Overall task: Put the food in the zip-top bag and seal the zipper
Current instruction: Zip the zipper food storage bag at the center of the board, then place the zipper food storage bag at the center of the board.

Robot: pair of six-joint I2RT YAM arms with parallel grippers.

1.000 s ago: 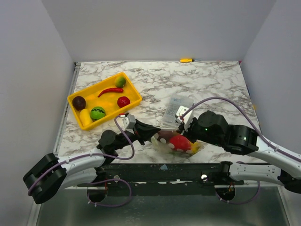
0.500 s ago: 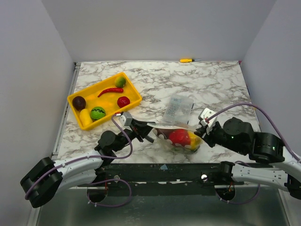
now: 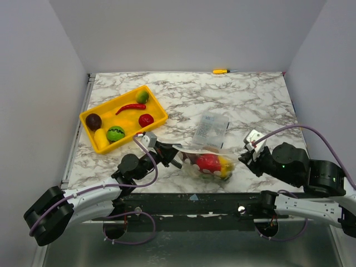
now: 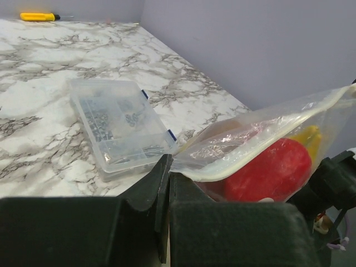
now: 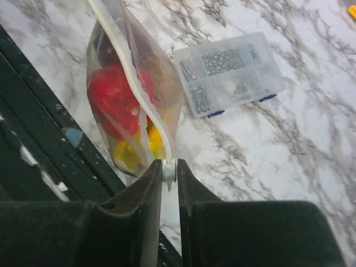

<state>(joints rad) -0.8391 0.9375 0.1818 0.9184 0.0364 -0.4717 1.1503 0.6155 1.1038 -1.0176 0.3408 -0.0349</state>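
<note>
While the zip-top bag (image 3: 207, 163) lies by the near edge of the surface (image 3: 256, 100) with red and yellow food (image 4: 267, 172) inside, sealing well means holding the zipper (image 5: 130, 78) taut and pressing along it. Held well above the table, the left gripper (image 4: 168, 169) pinches one corner; the right gripper (image 5: 169, 168) has jaws almost together at the other end, grip unclear.

Clear zip-top bag (image 3: 194, 167) bulging; zipper (image 5: 132, 72) stretched straight along rim; red, yellow food (image 5: 114, 92) inside.
</note>
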